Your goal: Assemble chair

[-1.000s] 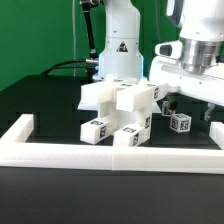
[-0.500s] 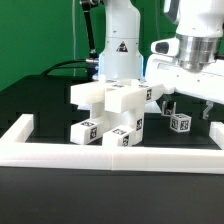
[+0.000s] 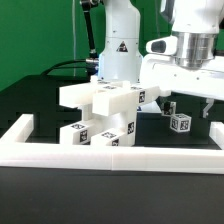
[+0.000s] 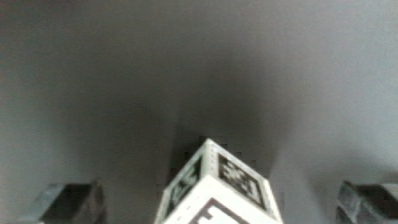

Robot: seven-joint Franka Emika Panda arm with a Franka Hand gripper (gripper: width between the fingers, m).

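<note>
Your loose chair part (image 4: 217, 185), a smooth-looking white cube with a black-and-white tag, stands between the fingers (image 4: 71, 200) of the hand (image 3: 187, 108), which is spread wide and touches it on neither side, so if you close off-centre I'd expect the slick plastic to twist or topple. The joined cluster of blocky chair parts (image 3: 105, 112) sits just beside the hand and looks tilted; a careless brush from the wrist could shove it into the low border wall (image 3: 110, 155) on the black tabletop (image 3: 30, 105)
</note>
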